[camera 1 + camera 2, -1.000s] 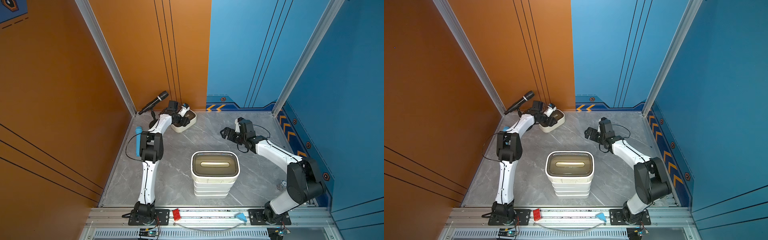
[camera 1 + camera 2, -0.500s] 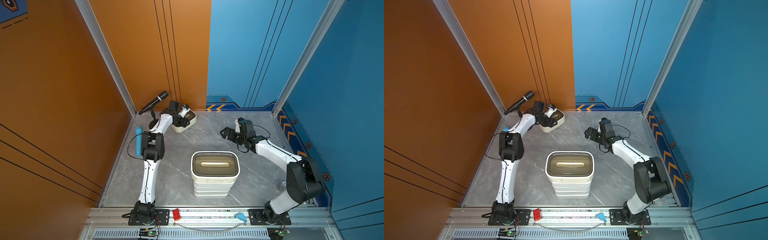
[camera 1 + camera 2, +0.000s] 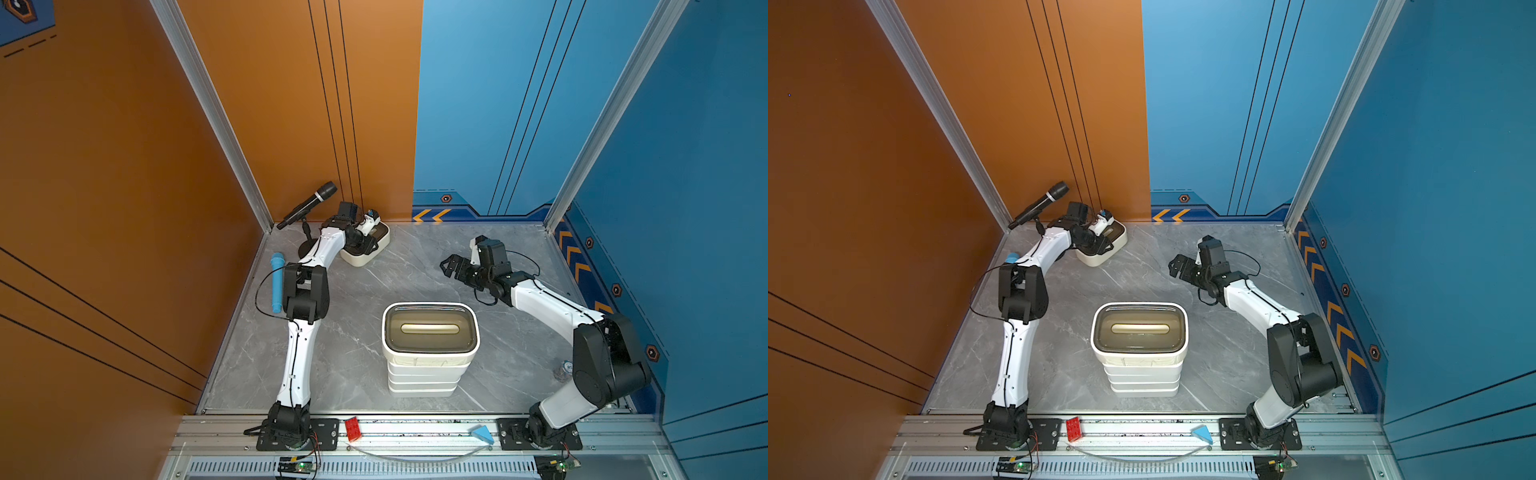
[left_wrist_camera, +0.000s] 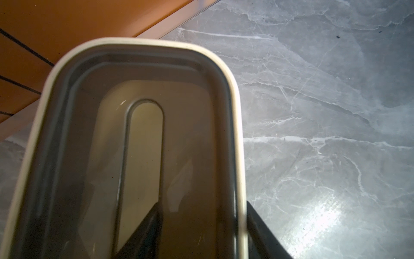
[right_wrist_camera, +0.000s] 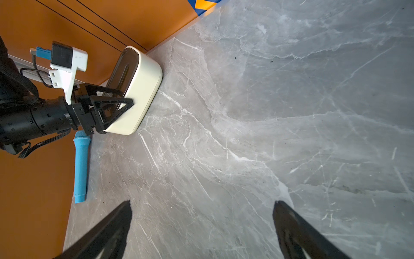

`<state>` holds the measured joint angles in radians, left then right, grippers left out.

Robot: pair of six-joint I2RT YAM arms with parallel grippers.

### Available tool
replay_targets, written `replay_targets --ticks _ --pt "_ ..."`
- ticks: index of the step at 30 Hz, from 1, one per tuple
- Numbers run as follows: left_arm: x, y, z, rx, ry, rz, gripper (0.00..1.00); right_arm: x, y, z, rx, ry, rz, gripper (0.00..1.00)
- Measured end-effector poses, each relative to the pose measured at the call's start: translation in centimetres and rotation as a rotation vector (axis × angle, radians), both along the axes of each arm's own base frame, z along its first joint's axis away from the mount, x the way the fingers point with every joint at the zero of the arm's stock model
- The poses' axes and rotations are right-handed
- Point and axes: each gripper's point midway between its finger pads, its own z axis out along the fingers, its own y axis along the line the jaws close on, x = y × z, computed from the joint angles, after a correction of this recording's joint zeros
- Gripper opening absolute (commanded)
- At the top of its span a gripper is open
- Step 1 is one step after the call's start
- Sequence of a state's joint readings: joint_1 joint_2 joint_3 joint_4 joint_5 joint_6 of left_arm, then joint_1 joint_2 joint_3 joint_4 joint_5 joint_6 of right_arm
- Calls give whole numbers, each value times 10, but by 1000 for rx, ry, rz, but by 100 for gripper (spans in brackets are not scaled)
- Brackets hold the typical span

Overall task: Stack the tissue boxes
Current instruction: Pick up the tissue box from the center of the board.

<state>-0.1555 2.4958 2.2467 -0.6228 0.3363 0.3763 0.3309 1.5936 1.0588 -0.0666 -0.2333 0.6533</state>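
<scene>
Barely anything has moved since a second ago: the left arm's elbow has shifted a touch, while the right arm and both sets of boxes sit where they were. At the far left corner of the grey marble table (image 3: 353,332), close to the orange wall, lies the cream rounded plastic tissue box with a dark brown translucent slotted lid (image 3: 362,259) (image 3: 1100,258) (image 4: 143,145) (image 5: 143,89). The left gripper (image 3: 365,246) (image 3: 1099,245) (image 4: 202,204) (image 5: 126,98) is clamped on its long side wall, and the left wrist view shows one finger down in the oval slot and the other against the outside of the rim. The box is still on the table. Mid-table stands the stack of white tissue boxes (image 3: 428,372) (image 3: 1144,376), topped by a second box with a brown translucent lid, well apart from both grippers. The right gripper (image 3: 449,266) (image 3: 1177,266) (image 5: 202,201) hovers over bare marble beyond the stack with its fingers spread wide and nothing between them. A black microphone on a stand (image 3: 309,203) leans in the corner behind the left arm, and a blue foam-headed toy microphone (image 3: 276,282) (image 5: 80,168) lies along the table's left edge.
</scene>
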Motion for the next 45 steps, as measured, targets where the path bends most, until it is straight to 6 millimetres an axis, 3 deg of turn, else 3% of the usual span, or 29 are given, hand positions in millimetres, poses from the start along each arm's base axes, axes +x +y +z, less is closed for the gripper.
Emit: replay_targets --ticks 7,13,18,24,37,45 --pt "-3 -1 1 2 4 -4 49 -5 -2 -1 1 3 -2 100" --pt "-25 3 20 6 30 2 48 -17 -11 18 18 -38 -12 100" --pt "-50 1 69 -4 -12 4 48 -24 -25 41 56 -83 -37 100" --pt "-80 -4 132 -31 -93 11 48 -39 -38 54 89 -110 -42 100" --pt "-153 -11 201 -96 -142 28 48 -71 -61 95 151 -191 -24 100" --pt "-196 -23 237 -99 -170 -16 49 -91 -57 94 181 -145 55 100"
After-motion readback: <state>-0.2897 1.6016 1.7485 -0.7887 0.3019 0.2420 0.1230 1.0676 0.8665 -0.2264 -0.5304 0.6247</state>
